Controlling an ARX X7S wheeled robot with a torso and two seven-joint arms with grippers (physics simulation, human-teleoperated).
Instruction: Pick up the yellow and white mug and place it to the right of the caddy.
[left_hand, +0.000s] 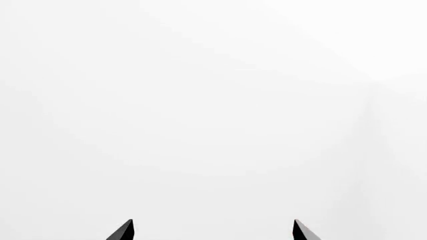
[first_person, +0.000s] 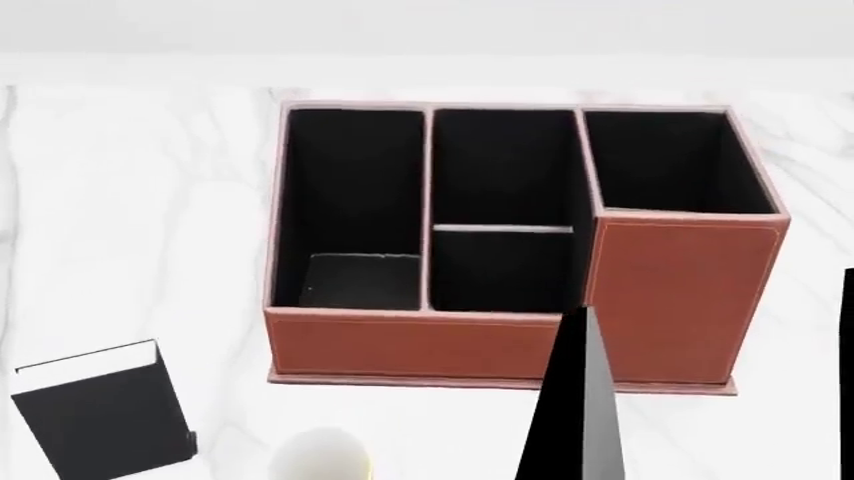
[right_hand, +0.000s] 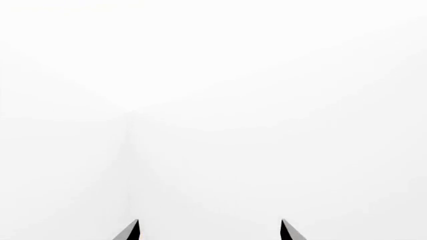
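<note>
The yellow and white mug (first_person: 322, 456) stands on the marble table at the bottom edge of the head view, cut off there, in front of the caddy's left half. The reddish-brown caddy (first_person: 414, 345) with black-lined compartments fills the middle of that view. One dark finger (first_person: 577, 420) of my right arm rises in front of the caddy's right front, to the right of the mug. In the right wrist view my right gripper (right_hand: 210, 231) is open on plain white. My left gripper (left_hand: 213, 231) is open too, with only white between its tips. Neither wrist view shows mug or caddy.
An upright black book with a white edge (first_person: 104, 412) stands at the lower left, left of the mug. White marble tabletop (first_person: 134, 220) stretches to the left of the caddy, and a narrower strip (first_person: 811, 330) lies to its right. A dark sliver (first_person: 849, 370) shows at the right edge.
</note>
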